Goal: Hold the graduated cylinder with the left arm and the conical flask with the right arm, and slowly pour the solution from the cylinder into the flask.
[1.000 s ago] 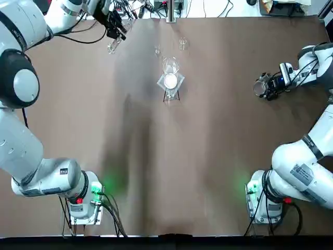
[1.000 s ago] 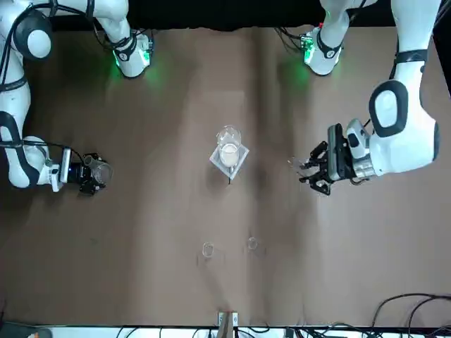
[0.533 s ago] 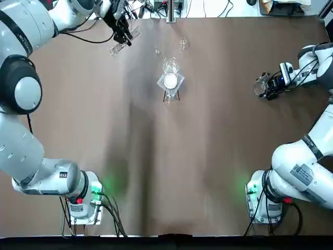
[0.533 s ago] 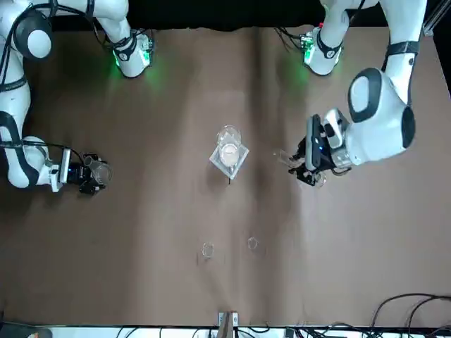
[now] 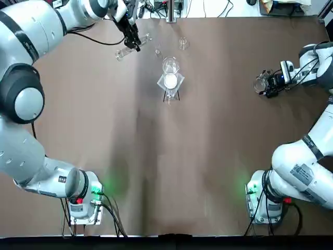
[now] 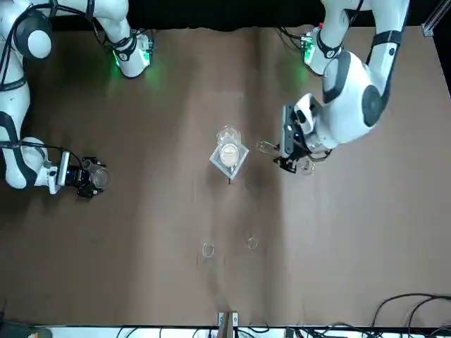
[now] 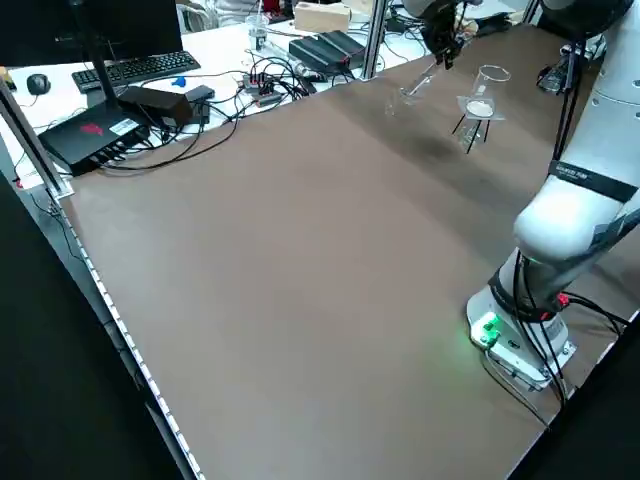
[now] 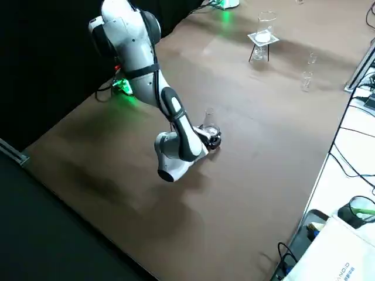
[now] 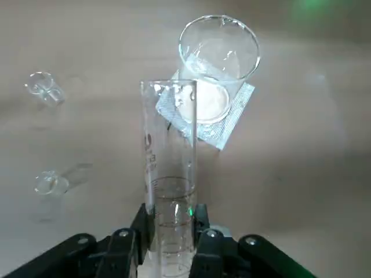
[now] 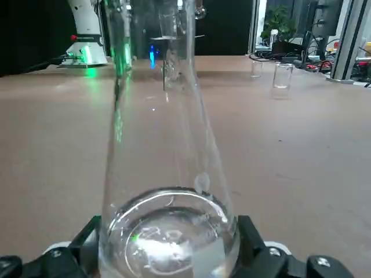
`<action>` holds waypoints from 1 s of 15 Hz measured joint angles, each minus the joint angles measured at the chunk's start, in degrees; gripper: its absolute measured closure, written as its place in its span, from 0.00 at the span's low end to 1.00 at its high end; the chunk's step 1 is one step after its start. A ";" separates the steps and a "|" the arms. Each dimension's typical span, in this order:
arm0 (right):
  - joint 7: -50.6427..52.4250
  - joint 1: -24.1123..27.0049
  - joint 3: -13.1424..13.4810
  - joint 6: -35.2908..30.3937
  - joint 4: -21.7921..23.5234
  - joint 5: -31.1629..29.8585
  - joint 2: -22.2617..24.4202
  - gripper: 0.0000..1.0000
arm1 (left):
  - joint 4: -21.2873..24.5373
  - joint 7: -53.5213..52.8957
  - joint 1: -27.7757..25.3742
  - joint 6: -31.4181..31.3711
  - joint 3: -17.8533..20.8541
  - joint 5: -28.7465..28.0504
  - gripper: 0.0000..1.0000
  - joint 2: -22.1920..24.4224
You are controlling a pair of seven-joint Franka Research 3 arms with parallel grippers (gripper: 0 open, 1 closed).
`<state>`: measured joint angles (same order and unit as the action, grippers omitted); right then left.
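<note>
Since a second ago, left tool [image 5: 131, 39] swung nearer the beaker [image 5: 170, 66], carrying the graduated cylinder [image 5: 130, 48]; right tool [image 5: 268, 83] barely shifted. Nearest the bases, bare tabletop [image 5: 171, 166]. Well right of the beaker, right tool clenched on the conical flask [image 5: 260, 84], upright on the tabletop, some clear liquid in its base. At centre, beaker with a white disc on its small stand. Just left of the beaker and raised, left tool clamped on the cylinder's middle, tube tilted. Beyond the beaker, two small vials [image 5: 182, 43].
</note>
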<state>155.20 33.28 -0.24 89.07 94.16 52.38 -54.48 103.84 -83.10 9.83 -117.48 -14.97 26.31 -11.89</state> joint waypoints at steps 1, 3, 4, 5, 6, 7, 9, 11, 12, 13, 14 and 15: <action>-0.13 -0.19 -0.05 0.00 -0.33 0.00 0.22 0.04 | 0.04 1.49 1.02 -0.26 0.01 -0.98 0.66 0.00; -0.41 -0.81 -0.20 -0.03 -0.86 0.00 0.97 0.04 | 0.05 4.93 2.93 -0.51 -0.02 -3.87 0.66 0.01; -0.69 -1.19 -0.20 -0.07 -0.93 0.00 1.60 0.04 | 0.05 6.45 3.79 -0.68 -0.01 -5.17 0.66 0.02; -0.89 -1.52 -0.21 -0.11 -0.95 0.00 2.24 0.04 | 0.05 7.55 4.60 -0.84 -0.02 -6.23 0.66 0.03; -1.26 -1.79 -0.21 -0.14 -0.97 0.00 2.99 0.04 | 0.05 8.55 5.34 -0.98 -0.01 -7.38 0.66 0.05; -3.48 -2.14 -0.20 -0.34 -1.03 -0.25 4.73 0.04 | 0.05 10.39 6.48 -1.12 -0.02 -9.49 0.66 0.09; -5.49 -2.55 -0.21 -0.65 -1.04 -0.56 6.57 0.04 | 0.05 11.48 7.12 -1.18 -0.02 -10.81 0.66 0.13; -7.01 -3.05 -0.19 -1.17 -1.03 -0.64 8.15 0.04 | 0.05 12.65 7.81 -1.21 -0.03 -11.17 0.66 0.16; -8.20 -3.36 -0.19 -1.36 -1.02 -0.66 8.89 0.04 | 0.05 13.37 8.14 -1.25 -0.02 -11.24 0.66 0.19; -9.40 -3.69 -0.19 -1.47 -1.03 -0.68 9.62 0.04 | 0.05 13.82 8.49 -1.29 -0.03 -11.25 0.66 0.23; -10.53 -3.98 -0.19 -1.53 -1.02 -0.70 10.30 0.04 | 0.05 14.16 8.91 -1.34 -0.03 -11.25 0.66 0.25; -11.58 -4.25 -0.19 -1.57 -1.03 -0.75 10.92 0.04 | 0.05 14.43 9.31 -1.40 -0.03 -11.43 0.66 0.27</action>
<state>143.62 29.04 -0.43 87.49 93.13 51.62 -43.57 103.88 -68.67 19.15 -118.88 -15.00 14.88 -11.62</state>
